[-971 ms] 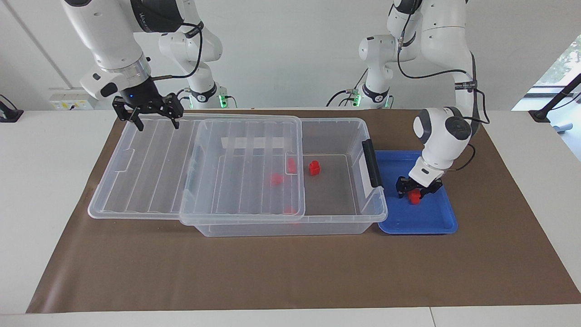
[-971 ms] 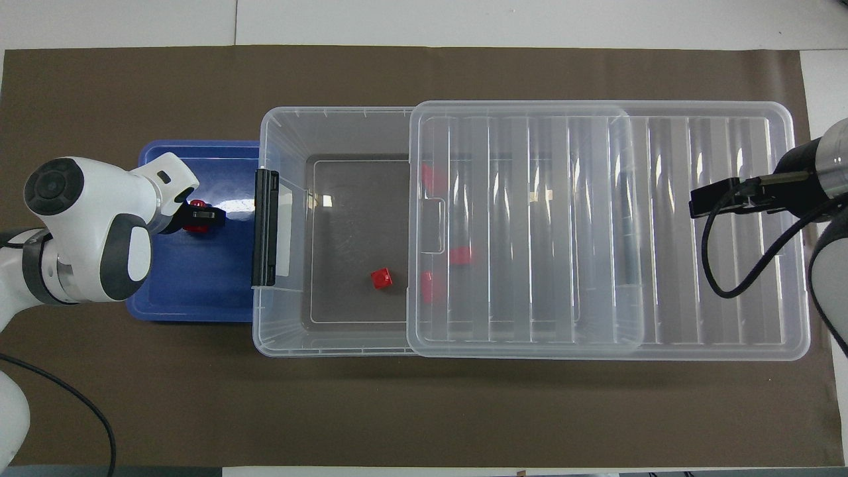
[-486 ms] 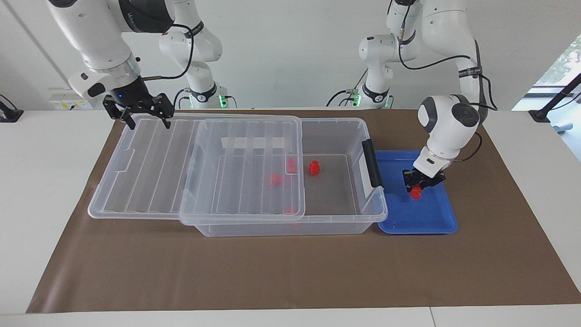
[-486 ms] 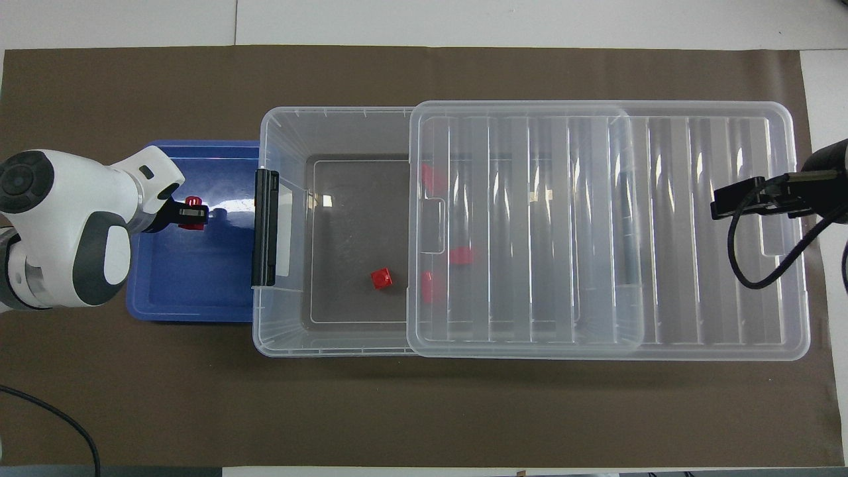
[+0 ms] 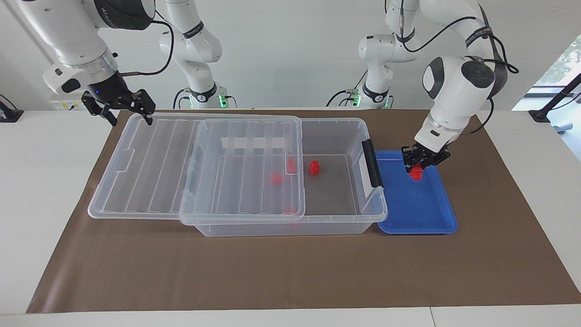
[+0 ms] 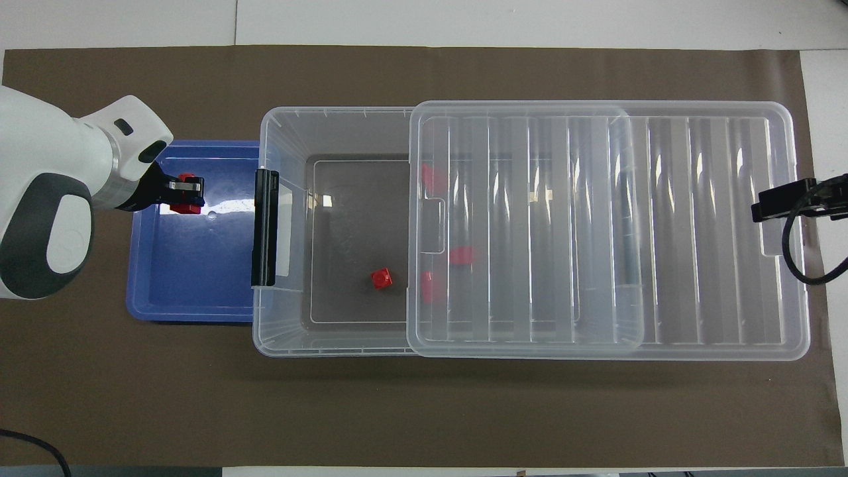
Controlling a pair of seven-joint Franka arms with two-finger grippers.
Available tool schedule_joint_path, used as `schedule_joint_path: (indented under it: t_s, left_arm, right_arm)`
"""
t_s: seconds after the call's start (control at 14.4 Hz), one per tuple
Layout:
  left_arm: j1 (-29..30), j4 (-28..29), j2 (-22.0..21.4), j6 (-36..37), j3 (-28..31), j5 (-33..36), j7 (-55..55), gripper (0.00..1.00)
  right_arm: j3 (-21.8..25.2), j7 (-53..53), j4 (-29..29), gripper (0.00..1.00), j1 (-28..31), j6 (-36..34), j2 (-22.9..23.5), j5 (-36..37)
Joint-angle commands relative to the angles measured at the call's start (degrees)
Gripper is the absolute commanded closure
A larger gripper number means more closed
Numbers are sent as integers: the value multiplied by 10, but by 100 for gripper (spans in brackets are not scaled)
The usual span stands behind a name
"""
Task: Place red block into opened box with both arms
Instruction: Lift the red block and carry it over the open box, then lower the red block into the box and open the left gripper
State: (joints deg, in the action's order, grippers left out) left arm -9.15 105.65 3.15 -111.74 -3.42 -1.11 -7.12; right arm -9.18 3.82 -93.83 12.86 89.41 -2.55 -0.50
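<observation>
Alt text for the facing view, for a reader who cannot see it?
The left gripper holds a red block above the blue tray, beside the clear box, whose lid is slid toward the right arm's end. The right gripper, open, hangs over that lid's end.

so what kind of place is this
Probably a robotics lab: two white arms fixed at a white table covered by a brown mat, plain walls, and a staged clear box with a blue tray.
</observation>
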Motion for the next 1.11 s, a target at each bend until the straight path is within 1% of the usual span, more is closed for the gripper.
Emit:
schedule_joint_path:
  t_s: [0.0, 0.21, 0.42, 0.69, 0.76, 1.04]
  left_arm:
    - [-52, -36, 11, 25, 6, -7, -74, 100]
    - [-110, -34, 12, 11, 7, -7, -165, 100]
    - [-154, -22, 28, -43, 7, -6, -239, 100]
    - [-185, -2, 76, -123, 7, -5, -274, 100]
    - [-187, 6, 82, -146, 7, -4, -275, 100]
    - [-190, 35, 130, -231, 7, -4, -274, 100]
  right_arm:
    - [-3, 5, 8, 0, 2, -6, 4, 9]
    - [-3, 6, 6, 0, 3, -6, 4, 8]
    - [-3, 6, 6, 0, 4, -7, 4, 8]
    - [-3, 8, 6, 0, 4, -6, 4, 7]
    - [-4, 7, 6, 0, 4, -6, 4, 7]
    - [-3, 8, 4, 0, 4, -6, 4, 7]
